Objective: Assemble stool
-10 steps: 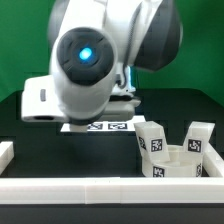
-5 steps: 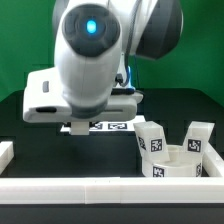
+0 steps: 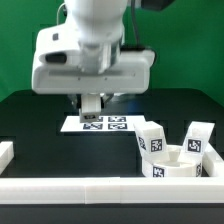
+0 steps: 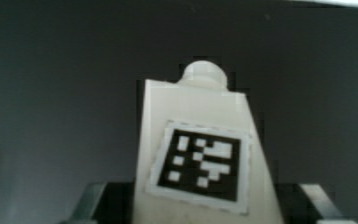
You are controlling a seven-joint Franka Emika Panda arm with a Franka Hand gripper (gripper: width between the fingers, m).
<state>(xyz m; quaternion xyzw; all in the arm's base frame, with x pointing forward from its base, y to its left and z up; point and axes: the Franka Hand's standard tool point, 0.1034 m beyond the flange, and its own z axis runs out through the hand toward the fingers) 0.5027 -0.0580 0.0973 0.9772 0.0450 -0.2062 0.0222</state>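
Observation:
My gripper [image 3: 91, 104] hangs above the table's far middle, shut on a white stool leg [image 4: 201, 130]. In the wrist view the leg fills the gap between the two dark fingers [image 4: 105, 200] and points away, with a rounded peg at its far end and a black-and-white tag on its face. In the exterior view the held leg [image 3: 91, 105] shows only as a short pale block under the hand. At the exterior view's right, the round white seat [image 3: 172, 160] lies on the table with two tagged legs [image 3: 152, 140] standing up from it.
The marker board [image 3: 105, 124] lies flat on the black table behind the gripper. A long white border rail [image 3: 90, 191] runs along the front, and another rail piece [image 3: 5, 152] sits at the exterior view's left edge.
The arm has swung upward and turned, so the large wrist joint that faced the camera is now out of the way and the hand with the leg shows above the marker board.

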